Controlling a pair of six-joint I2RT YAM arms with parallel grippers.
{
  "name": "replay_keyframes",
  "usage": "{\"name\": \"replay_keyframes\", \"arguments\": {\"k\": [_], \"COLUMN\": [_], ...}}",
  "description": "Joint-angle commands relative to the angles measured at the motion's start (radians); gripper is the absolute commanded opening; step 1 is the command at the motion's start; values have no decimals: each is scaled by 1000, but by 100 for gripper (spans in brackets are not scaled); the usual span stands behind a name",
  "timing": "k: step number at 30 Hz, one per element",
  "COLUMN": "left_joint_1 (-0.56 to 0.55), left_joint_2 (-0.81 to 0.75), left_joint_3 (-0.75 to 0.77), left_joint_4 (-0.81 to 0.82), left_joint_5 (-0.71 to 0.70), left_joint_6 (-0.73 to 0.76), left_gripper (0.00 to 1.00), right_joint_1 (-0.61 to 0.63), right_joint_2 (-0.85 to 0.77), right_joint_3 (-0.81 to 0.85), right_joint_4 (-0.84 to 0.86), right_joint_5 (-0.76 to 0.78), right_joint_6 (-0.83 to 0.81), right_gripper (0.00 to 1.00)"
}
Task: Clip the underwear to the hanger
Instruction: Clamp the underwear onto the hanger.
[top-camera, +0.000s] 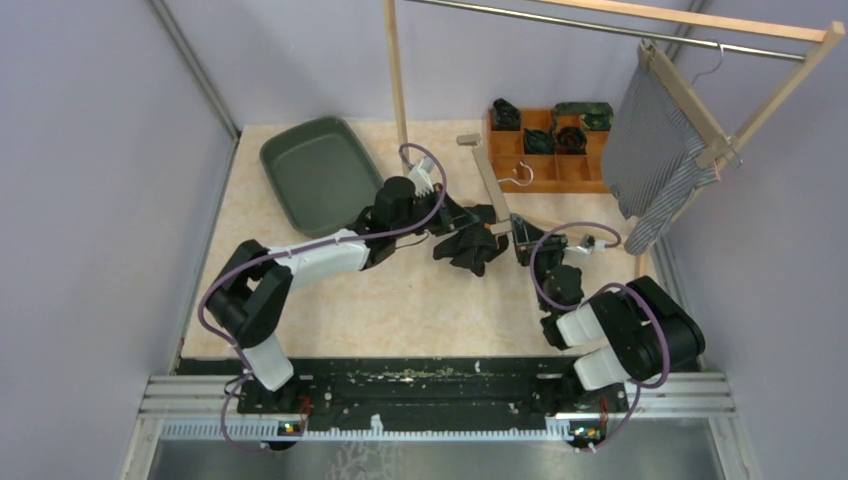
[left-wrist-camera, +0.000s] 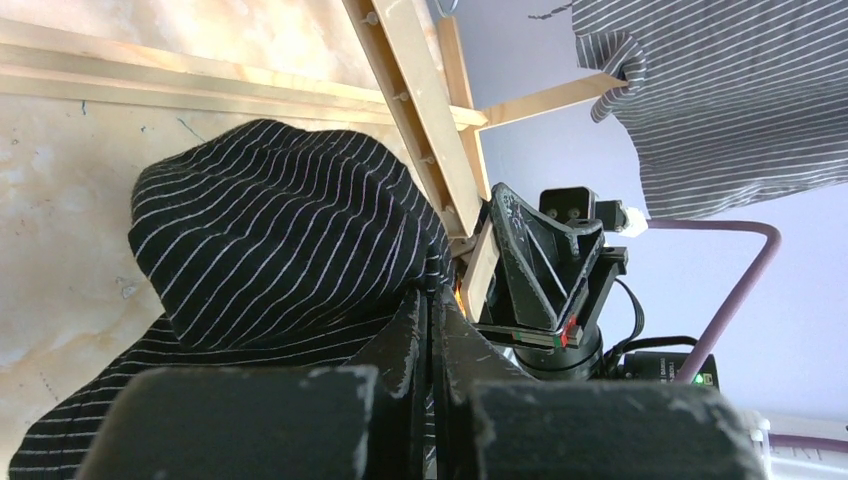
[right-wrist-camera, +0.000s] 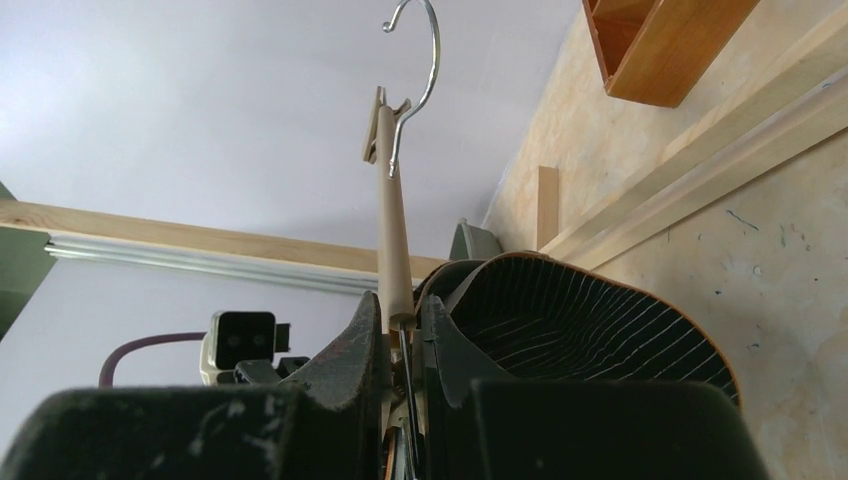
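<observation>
The black pin-striped underwear (top-camera: 470, 247) hangs bunched above mid-table, also in the left wrist view (left-wrist-camera: 280, 240) and right wrist view (right-wrist-camera: 590, 320). The wooden clip hanger (top-camera: 492, 180) with its metal hook (top-camera: 515, 176) slants across the table; it rises in the right wrist view (right-wrist-camera: 392, 220). My left gripper (top-camera: 478, 222) is shut on the underwear's edge (left-wrist-camera: 432, 300), right beside the hanger's end. My right gripper (top-camera: 520, 238) is shut on the hanger's clip end (right-wrist-camera: 400, 315), with the underwear touching its right finger.
A dark green tray (top-camera: 318, 172) sits at the back left. A wooden divided box (top-camera: 548, 150) with rolled dark items stands at the back right. A wooden rack post (top-camera: 396, 70) rises behind; a grey striped garment (top-camera: 655, 150) hangs on the rack at right.
</observation>
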Motion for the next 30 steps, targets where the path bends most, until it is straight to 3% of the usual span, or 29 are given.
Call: {"name": "replay_keyframes", "arguments": {"k": [1,30], "left_joint_1": [-10,-10], "left_joint_2": [6,53], "left_joint_3": [52,227], "left_joint_4": [-39,-324], "left_joint_5": [10,61], "left_joint_6": [19,89], "left_gripper": [0,0], "right_joint_1": [12,12], "right_joint_2": [-4,-79], "right_joint_3": [40,53], "right_joint_4": [148,95], "right_joint_5": [23,16], "right_joint_6": [-11,-52], "right_gripper": [0,0]}}
